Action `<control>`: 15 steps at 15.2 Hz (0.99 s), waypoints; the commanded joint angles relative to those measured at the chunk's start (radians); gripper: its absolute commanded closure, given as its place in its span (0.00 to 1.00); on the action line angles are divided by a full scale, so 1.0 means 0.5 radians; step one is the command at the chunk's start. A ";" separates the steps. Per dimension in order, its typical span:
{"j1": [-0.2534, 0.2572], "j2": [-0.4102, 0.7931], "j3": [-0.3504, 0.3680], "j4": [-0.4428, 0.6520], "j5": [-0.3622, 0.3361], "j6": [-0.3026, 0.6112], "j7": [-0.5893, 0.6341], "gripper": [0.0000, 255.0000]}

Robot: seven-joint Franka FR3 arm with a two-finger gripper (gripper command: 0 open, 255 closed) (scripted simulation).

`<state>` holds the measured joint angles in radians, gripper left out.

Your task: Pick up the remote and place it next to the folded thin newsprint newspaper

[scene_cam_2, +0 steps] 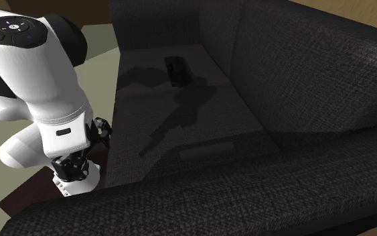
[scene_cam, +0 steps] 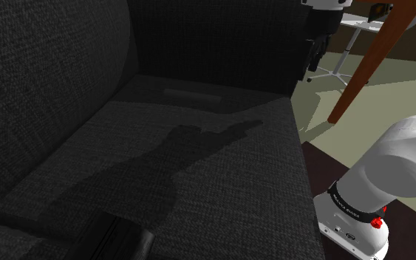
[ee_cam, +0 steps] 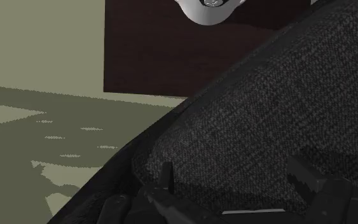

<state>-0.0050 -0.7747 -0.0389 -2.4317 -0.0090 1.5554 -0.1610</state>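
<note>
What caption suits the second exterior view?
White arm beside a dark sofa; remote and folded newspaper lie apart on it.

Dark woven sofa armrest [ee_cam: 266, 114] just beneath the gripper [ee_cam: 231, 168]; olive floor [ee_cam: 37, 127] beside it, a slanting brown wooden leg [scene_cam: 365, 63] near.

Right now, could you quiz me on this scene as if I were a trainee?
1. Fill in: the gripper has its fingers ____ (open or shut).
2. The newspaper lies on: A a shelf, B the sofa, C a chair.
3. True or false: the remote lies on the sofa, not between the fingers.
Key: 1 open; 2 B; 3 true.
</note>
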 commanded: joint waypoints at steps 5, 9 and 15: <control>0.094 0.266 0.035 0.103 0.076 0.170 -0.058 0.00; 0.180 0.531 0.074 0.238 0.147 0.309 -0.122 0.00; 0.296 0.920 0.141 0.496 0.240 0.458 -0.223 0.00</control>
<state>0.1329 -0.3456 0.0251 -2.2029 0.1028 1.7699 -0.2643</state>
